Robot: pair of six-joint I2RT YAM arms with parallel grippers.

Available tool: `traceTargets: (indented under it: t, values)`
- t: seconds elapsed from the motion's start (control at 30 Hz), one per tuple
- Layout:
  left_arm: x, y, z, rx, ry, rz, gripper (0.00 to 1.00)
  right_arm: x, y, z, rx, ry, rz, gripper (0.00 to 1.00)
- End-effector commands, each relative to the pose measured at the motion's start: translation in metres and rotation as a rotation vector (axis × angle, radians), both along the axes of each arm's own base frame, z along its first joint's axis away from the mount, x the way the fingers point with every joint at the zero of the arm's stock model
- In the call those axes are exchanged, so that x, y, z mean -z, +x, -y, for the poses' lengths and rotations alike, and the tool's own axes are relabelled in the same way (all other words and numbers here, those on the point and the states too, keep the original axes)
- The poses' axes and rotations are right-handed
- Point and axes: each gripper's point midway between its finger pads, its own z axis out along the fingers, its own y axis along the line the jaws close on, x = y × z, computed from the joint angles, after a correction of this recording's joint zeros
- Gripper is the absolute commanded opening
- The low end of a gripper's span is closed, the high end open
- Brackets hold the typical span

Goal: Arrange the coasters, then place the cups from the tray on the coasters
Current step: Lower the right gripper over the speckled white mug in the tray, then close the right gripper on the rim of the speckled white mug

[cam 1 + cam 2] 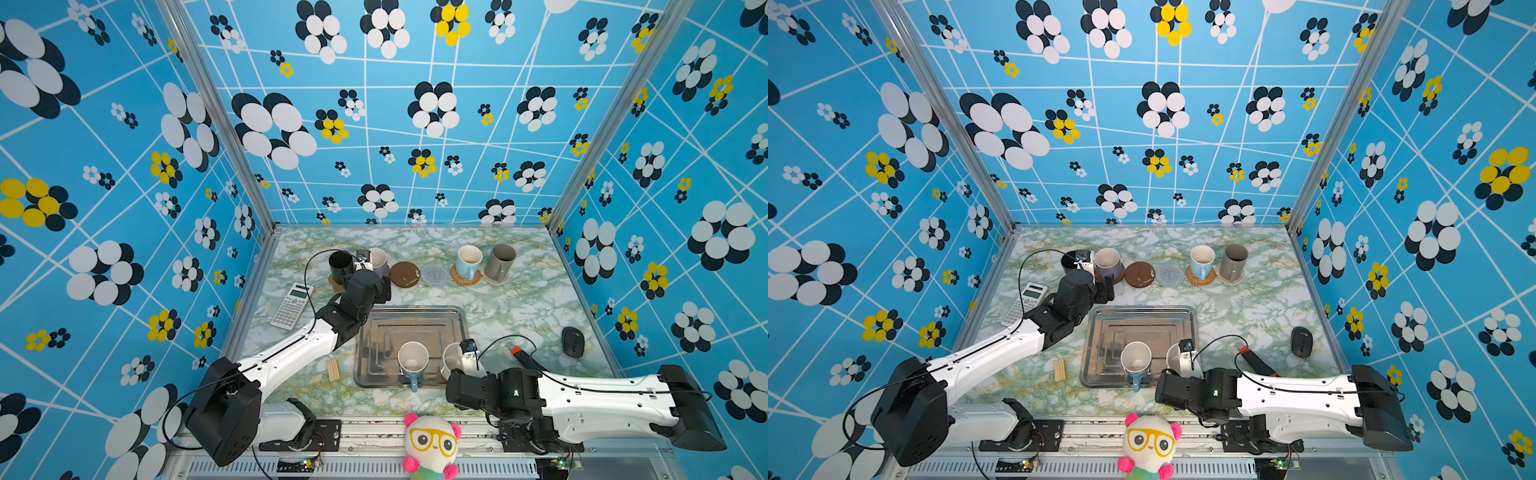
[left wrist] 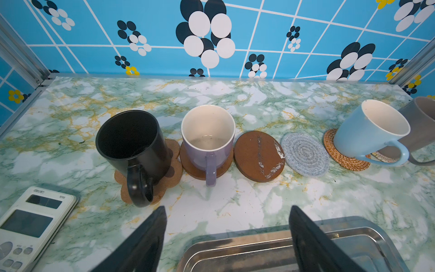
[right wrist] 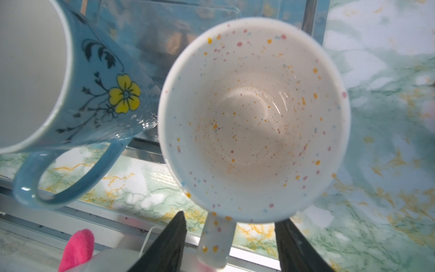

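Bright even light; soft-focus white cup [image 3: 254, 117]

top views: high, down on whole table [image 1: 519, 299] | left wrist: low, toward back wall [image 2: 259, 47] | right wrist: close above tray [image 3: 164, 28]

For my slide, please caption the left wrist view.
Open left gripper near the tray, facing black mug, lavender mug, blue mug and grey mug on coasters; brown coaster and woven coaster empty.
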Motion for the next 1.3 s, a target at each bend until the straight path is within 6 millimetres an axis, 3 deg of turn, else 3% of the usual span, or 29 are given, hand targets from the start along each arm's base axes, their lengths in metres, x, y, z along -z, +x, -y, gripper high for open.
traceTargets:
  t: [0.0, 1.27]
  values:
    - [0.003, 0.004, 0.0, -0.003, -0.013, -0.008, 0.82, 0.003, 0.0, 0.001, 0.017, 0.001, 0.007, 0.61]
    - [0.012, 0.011, 0.009, 0.011, -0.005, -0.043, 0.83, 0.028, 0.005, 0.0, 0.036, -0.004, -0.042, 0.51]
